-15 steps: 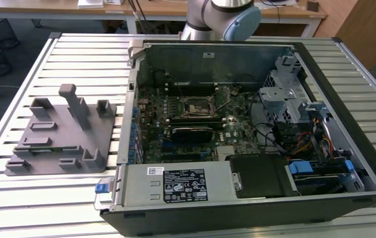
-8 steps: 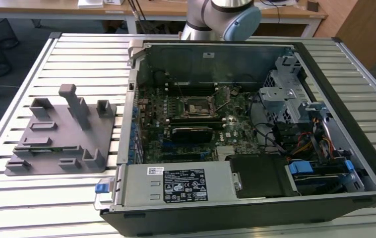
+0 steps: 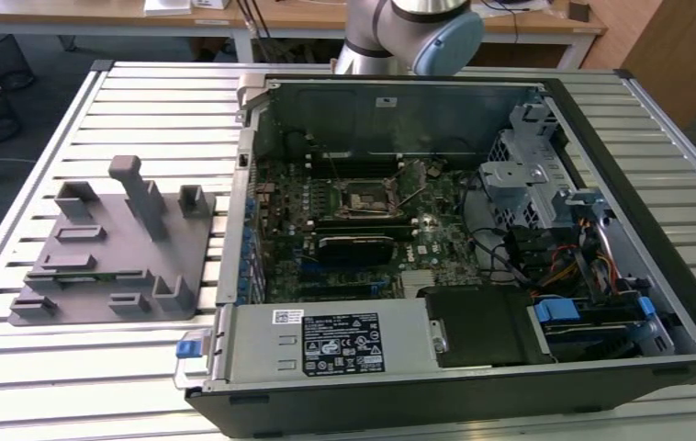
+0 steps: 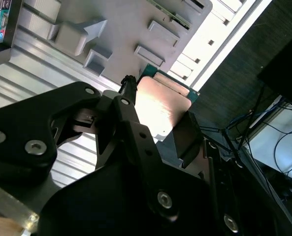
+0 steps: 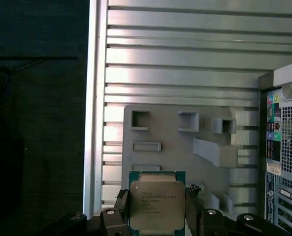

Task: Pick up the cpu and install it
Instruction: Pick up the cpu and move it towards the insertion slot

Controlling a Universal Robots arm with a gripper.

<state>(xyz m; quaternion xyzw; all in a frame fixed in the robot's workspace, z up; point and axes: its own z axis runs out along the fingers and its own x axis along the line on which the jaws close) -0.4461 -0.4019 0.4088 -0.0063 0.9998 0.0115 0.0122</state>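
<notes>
- The jaws are about half open, gripping the cpu (image 5: 154, 204) – one black finger (image 5: 121, 209) presses each of two opposite edges, seen in both wrist views.
- The cpu (image 4: 160, 103) sits between the jaws with its silvery metal top facing the first wrist view; a thin green rim shows around it.
- Past the jaws lies a grey moulded fixture (image 5: 185, 147) with raised blocks and shallow pockets, resting on the slatted metal tabletop (image 5: 185, 64).
- Beside the fixture – off to one side of the jaws – stands the open computer case (image 5: 283, 147).
- In the exterior view the case (image 3: 642, 276) lies open, its motherboard socket (image 3: 366, 195) framed in metal, with the fixture (image 3: 116, 248) just beside it.
</notes>
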